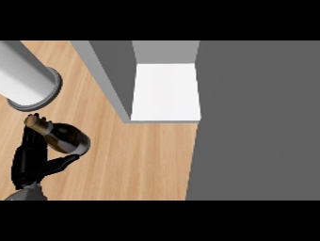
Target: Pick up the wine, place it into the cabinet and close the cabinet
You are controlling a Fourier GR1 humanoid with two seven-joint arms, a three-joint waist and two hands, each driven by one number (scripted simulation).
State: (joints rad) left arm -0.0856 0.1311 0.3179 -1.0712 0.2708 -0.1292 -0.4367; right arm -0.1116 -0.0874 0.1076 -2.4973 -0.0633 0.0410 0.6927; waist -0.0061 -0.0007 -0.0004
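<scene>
You have the wooden counter (pixel 135 160) below you, with the open cabinet (pixel 164 92) at the far middle, white shelf showing. Far left stands a white cylinder (pixel 17 75). Near left, your left hand (pixel 31 160) is open around the wine (pixel 62 136), its neck pointing far-left.

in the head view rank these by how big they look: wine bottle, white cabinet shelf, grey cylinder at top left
1. white cabinet shelf
2. grey cylinder, cut off by the view's edge, so its rank is unsure
3. wine bottle, by the open left hand
</scene>
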